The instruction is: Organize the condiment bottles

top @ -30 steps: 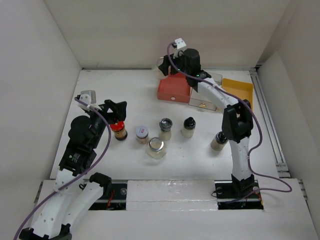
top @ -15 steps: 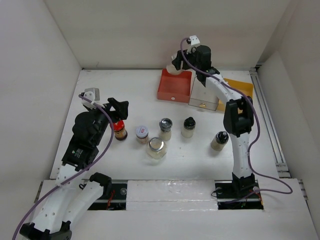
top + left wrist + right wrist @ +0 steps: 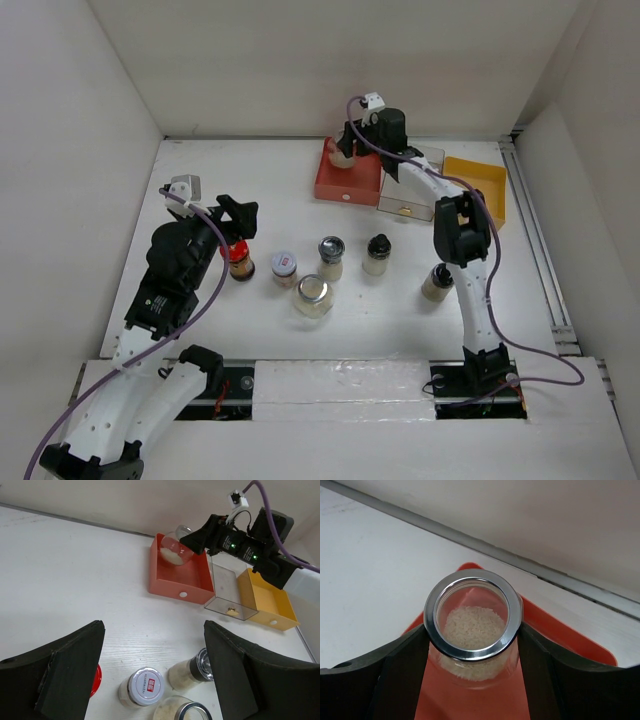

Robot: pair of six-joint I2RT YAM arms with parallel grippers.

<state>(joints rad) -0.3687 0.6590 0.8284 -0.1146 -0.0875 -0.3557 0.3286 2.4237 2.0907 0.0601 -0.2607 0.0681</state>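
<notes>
The right fingers [image 3: 390, 680] pinch a clear glass jar [image 3: 472, 625] over the red tray [image 3: 560, 640] at the far edge of the worktop [image 3: 200, 190]; the left fingers [image 3: 65, 675] stand spread, empty, near the red-capped bottle [image 3: 238, 262].

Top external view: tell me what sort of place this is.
Likely a robot test cell: plain white walls box in the table, two arms are bolted at its near edge, and small jars stand near coloured trays.

jar [image 3: 343, 153] over leftmost tray [image 3: 352, 184]
</notes>
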